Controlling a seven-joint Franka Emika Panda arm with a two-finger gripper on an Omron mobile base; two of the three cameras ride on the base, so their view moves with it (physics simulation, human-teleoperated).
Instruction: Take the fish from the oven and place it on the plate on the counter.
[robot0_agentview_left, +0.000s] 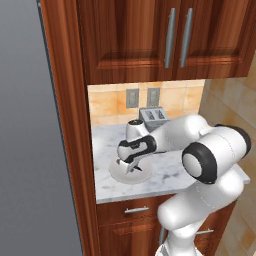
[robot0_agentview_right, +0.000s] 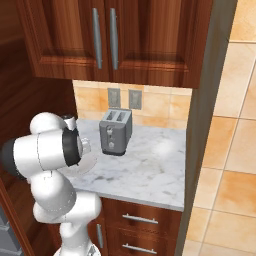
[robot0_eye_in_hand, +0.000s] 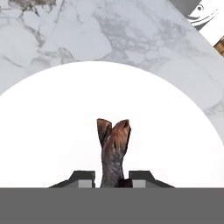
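White arm bends low at centre frame, its gripper (robot0_agentview_left: 131, 169) pinching the fish (robot0_eye_in_hand: 113, 151) over the plate (robot0_eye_in_hand: 52, 127).

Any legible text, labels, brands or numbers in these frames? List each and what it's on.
None legible.
toaster: small knob and marks on its front, no text to read.
wall outlets: plain plates, no lettering.
plate: plain white, unmarked.
fish: between the jaws of the gripper, no tag.
counter: marble veining only.
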